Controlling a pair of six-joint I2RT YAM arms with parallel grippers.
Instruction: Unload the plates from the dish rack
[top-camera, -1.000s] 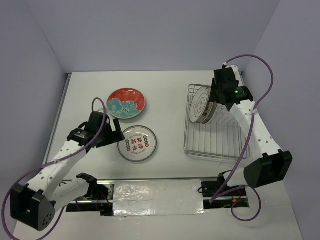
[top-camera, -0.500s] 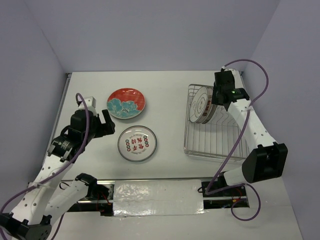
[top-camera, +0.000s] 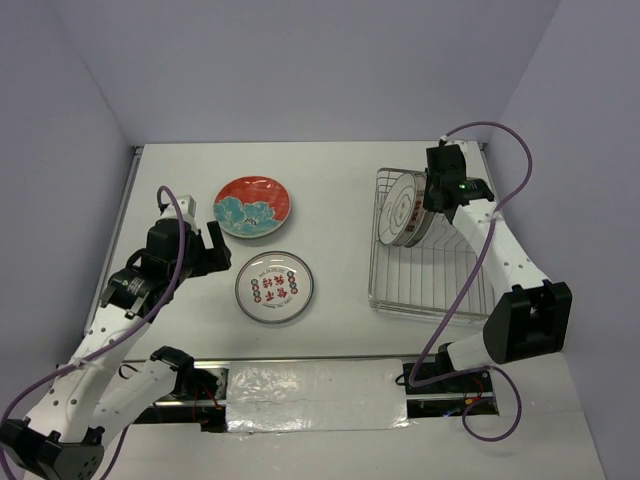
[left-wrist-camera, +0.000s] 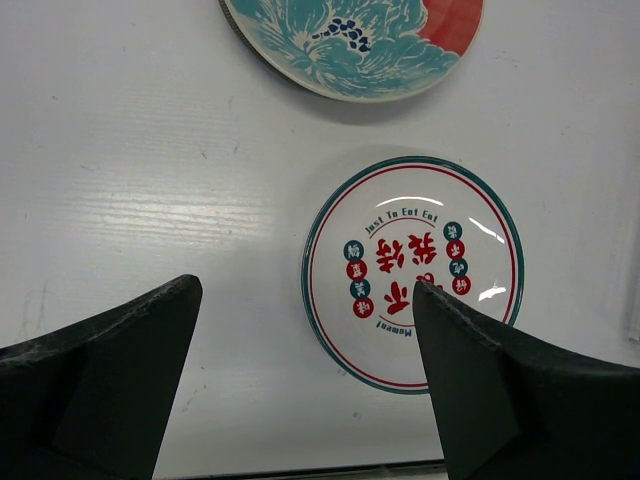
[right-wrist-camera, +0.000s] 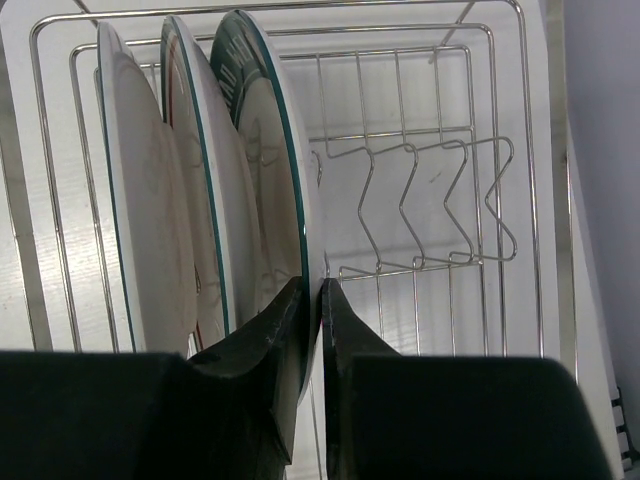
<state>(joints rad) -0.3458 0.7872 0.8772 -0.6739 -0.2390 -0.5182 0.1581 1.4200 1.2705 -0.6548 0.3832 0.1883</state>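
The three round plates (top-camera: 404, 208) had not stirred in the last second. They stood on edge, close together, at the far left end of the silver wire dish rack (top-camera: 428, 275) on the right of the white table (top-camera: 340, 180). What had changed was the grip. The right gripper (right-wrist-camera: 312, 292) had held its black fingers spread about the rim of the rightmost plate (right-wrist-camera: 262, 140), and now they were pinched tight on that rim, one on each face. The left gripper (left-wrist-camera: 305, 290) had moved too. It had been low, just beside the flat white plate with a teal rim and red centre marks (top-camera: 274, 287), and had since lifted and drawn back to the left. It hung over the table with its fingers spread wide, nothing between them.

That flat white plate lay face up, well apart from the rack. A red plate with teal flowers (top-camera: 253, 207) lay just behind it, near but not touching. In the rack, the middle plate stood just beside the held one, and one finger sat in the narrow gap between them. Bent wire tines rose on the other side.

Seen from the wrist, the held plate was pale, with a thin teal edge and a dark green patterned band near its top.
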